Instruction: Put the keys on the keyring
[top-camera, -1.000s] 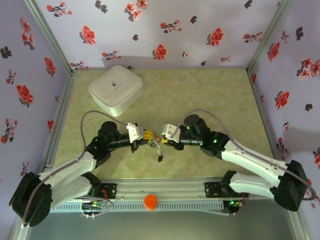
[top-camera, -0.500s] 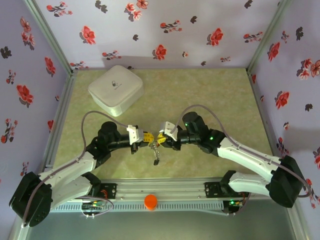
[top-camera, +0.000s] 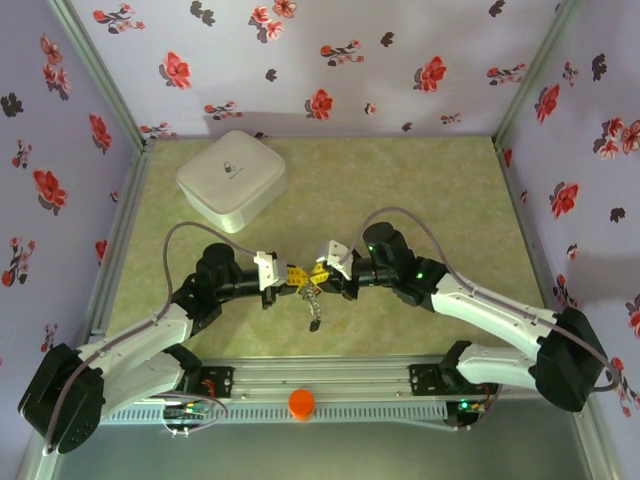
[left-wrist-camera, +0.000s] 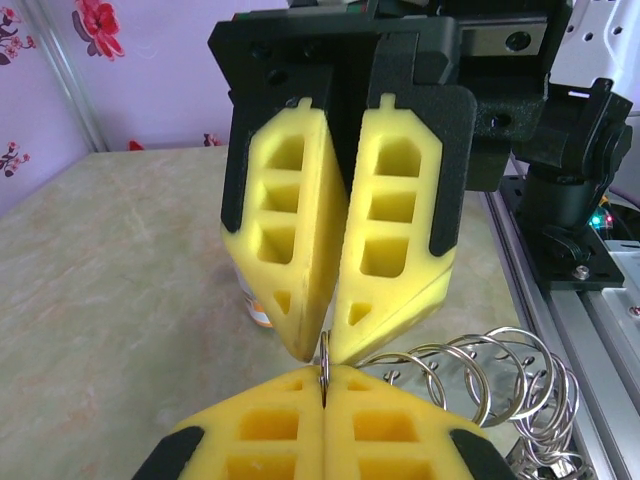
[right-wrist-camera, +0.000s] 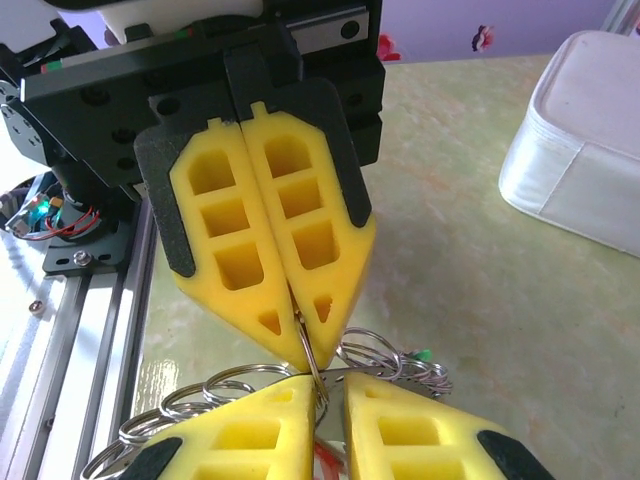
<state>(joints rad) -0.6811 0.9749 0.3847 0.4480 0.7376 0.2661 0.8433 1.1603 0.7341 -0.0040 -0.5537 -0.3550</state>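
Slippage risk: left gripper (right-wrist-camera: 298, 340) clamps thin grey metal keyring (left-wrist-camera: 323, 362), right gripper (left-wrist-camera: 326, 345) barely ajar around it. Uneven closing could twist it free.

keyring (left-wrist-camera: 324, 356): shiny mtl | R hand pads (left-wrist-camera: 395, 230): matt (foam-like) | box (right-wrist-camera: 590, 150): smooth plastic

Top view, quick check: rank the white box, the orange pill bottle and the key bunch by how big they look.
1. white box, by far the largest.
2 and 3. key bunch and orange pill bottle look about alike. The bunch is held up nearer the camera, so I won't rank them.
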